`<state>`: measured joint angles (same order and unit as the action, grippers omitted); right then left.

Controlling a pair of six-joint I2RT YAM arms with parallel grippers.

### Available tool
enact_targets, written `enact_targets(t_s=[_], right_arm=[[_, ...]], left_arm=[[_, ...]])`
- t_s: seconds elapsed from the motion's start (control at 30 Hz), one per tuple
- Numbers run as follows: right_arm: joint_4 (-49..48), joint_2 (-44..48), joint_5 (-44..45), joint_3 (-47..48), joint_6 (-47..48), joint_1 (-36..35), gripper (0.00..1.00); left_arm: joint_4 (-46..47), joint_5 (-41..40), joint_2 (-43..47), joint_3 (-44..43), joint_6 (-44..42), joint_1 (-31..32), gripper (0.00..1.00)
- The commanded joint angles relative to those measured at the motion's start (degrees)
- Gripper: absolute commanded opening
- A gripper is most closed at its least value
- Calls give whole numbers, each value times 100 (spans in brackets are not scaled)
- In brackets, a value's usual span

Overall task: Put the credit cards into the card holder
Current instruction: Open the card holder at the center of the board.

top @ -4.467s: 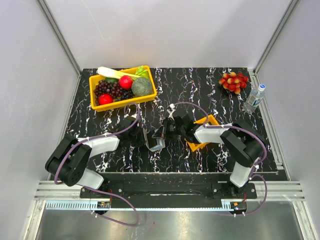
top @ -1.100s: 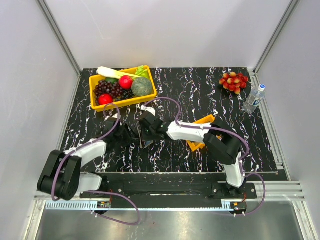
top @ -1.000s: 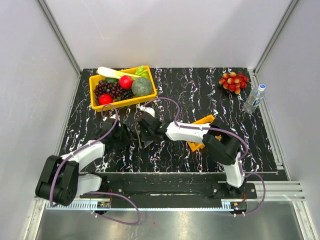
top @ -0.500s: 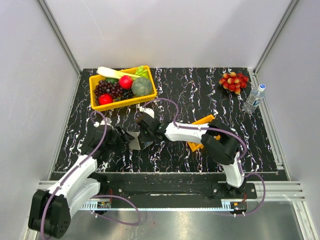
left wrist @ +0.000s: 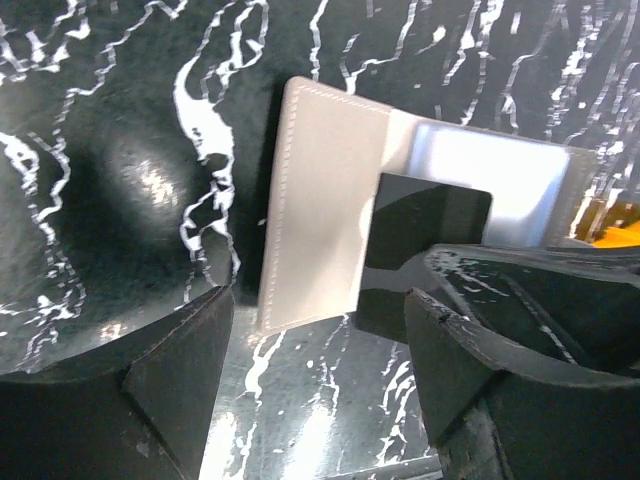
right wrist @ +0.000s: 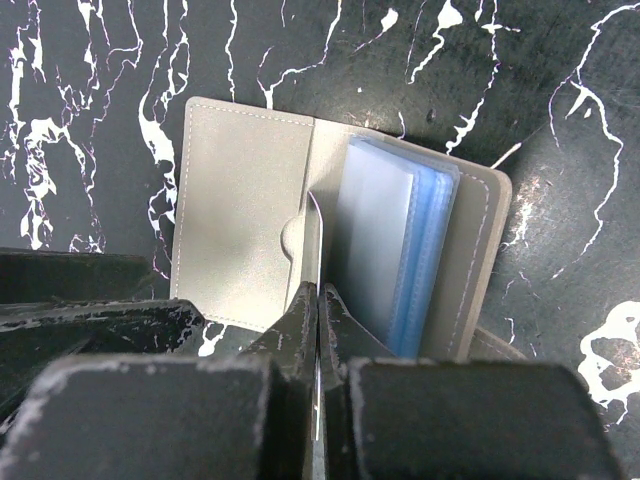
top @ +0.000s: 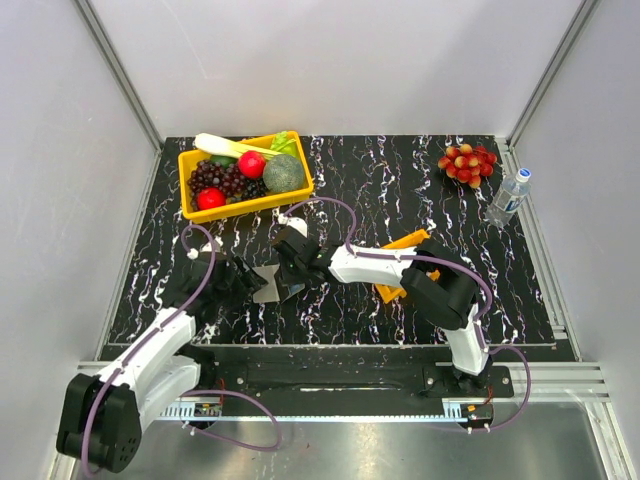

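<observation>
The card holder (right wrist: pixel 235 220) lies open on the dark marbled bench (right wrist: pixel 100 100), its grey flap to one side and a stack of clear blue sleeves (right wrist: pixel 395 250) on the other. The right tool (right wrist: pixel 318 300) has its fingers pressed together on one credit card (right wrist: pixel 314 235), which stands on its edge over the middle of the holder, near the small round notch (right wrist: pixel 292 238) of the pocket. In the left wrist view the same card looks dark and flat in front of the holder. The left tool (top: pixel 243 282) is just beside the near edge of the holder with its fingers apart and nothing between them, so I judge that nothing pins the holder down. This is the main danger: if the card pushes against the pocket lip instead of entering, the holder can slide on the smooth bench or begin to fold. The card edge can also miss the slit and go under the sleeves or over the flap. The pinch is narrow, so the card may turn in the fingers under a side load. The orange tray (top: pixel 392 291) is mostly hidden behind the right arm, and I cannot tell if cards are inside.
</observation>
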<state>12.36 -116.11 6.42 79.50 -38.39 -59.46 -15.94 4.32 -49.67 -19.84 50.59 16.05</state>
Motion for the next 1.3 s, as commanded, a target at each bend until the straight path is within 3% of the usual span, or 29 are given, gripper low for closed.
enact_targets(t_s=[0.0,0.17,0.53,0.63,0.77,1.27], right_arm=[[434,-184,-96,-58,69,-83,0],[311,-122,-184,-181,42,-48,0],[179,-60,-316,-313,-10,31,0],[188,-69,-334,-330,-10,40,0],[118,-34,-395,-383,-11,75,0],[-137,1706,-272,-1112,148,866,0]], left_arm=[[-199,-405,-69,-12,-137,-15,73],[257,-266,-429,129,-295,-15,72],[1110,209,-1414,314,-374,-15,44],[1295,359,-1501,340,-374,-15,29],[1366,517,-1581,235,-514,-15,1],[575,324,-1405,-380,-1262,-23,0]])
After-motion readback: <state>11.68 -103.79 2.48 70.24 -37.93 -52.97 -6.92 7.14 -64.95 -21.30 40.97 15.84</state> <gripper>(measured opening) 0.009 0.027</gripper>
